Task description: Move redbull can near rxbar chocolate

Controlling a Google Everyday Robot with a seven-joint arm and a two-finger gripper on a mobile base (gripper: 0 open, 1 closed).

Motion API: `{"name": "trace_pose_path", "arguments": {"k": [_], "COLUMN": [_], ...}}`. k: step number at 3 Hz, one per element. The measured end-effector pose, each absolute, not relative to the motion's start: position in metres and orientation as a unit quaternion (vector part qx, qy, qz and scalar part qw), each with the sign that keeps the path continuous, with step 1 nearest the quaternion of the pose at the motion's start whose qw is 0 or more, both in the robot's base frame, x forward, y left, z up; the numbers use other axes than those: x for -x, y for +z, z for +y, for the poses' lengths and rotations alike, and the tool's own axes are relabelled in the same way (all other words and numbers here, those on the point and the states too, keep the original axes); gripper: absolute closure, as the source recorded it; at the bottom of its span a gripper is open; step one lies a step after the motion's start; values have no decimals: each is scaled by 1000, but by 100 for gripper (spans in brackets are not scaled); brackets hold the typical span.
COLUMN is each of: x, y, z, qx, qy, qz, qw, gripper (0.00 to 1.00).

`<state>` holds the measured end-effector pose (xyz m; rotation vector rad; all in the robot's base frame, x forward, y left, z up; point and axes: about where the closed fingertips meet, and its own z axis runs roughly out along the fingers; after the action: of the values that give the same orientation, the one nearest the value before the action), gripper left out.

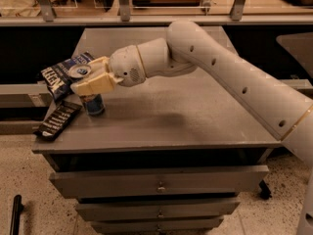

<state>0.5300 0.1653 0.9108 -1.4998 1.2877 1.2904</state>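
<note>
The redbull can [93, 104] is blue and silver and rests on the table's left part, its silver top [78, 71] leaning left. My gripper [89, 81] is at the can's upper half. Its cream fingers [96, 84] are opening at the can, one crossing in front of it. The rxbar chocolate [57, 120], a flat black wrapper with white lettering, lies at the front left corner, just left of the can's base and a small gap from it. My white arm [210, 67] reaches in from the right.
A puffy dark blue chip bag [59, 75] lies behind and left of the can, partly behind the gripper. The grey table top [186, 116] sits on a drawer cabinet [159, 180]. A shelf with metal posts [146, 18] runs behind it.
</note>
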Motion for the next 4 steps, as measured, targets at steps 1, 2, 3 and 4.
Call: {"name": "trace_pose_path", "arguments": {"k": [1, 2, 3, 4], "x": [-529, -528, -533, -540], "y": [911, 911, 915, 921], "z": [166, 168, 156, 122], "qx": [588, 589, 586, 575], "qy": [506, 507, 503, 486], "qz": [504, 503, 503, 507], "qw": [380, 379, 389, 419], "gripper": [12, 0, 0, 0]}}
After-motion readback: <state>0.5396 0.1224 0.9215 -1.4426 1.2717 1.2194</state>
